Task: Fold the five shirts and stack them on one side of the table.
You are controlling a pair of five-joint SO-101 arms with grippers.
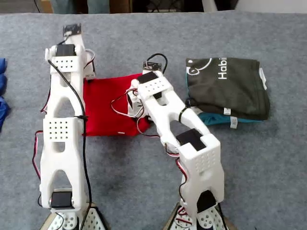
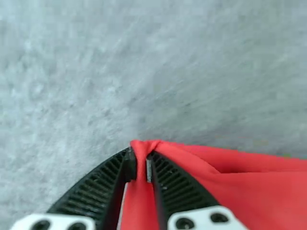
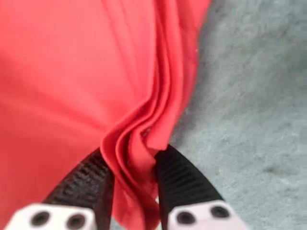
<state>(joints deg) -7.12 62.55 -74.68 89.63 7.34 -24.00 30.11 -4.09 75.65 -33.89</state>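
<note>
Red shirt (image 1: 103, 105) folded flat, edges bunched, pinched by left hand (image 2: 140, 157), right hand (image 3: 133, 154).

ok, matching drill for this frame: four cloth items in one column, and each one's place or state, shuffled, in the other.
Things
1. red cloth shirt
2. dark grey-green folded shirt
3. teal folded shirt
4. blue fabric

Place or state
A. lying under another shirt
B. at the high view's left edge
C. pinched by the left claw and the right claw
D. lying on top of another shirt

Pairs: 1-C, 2-D, 3-A, 4-B
</note>
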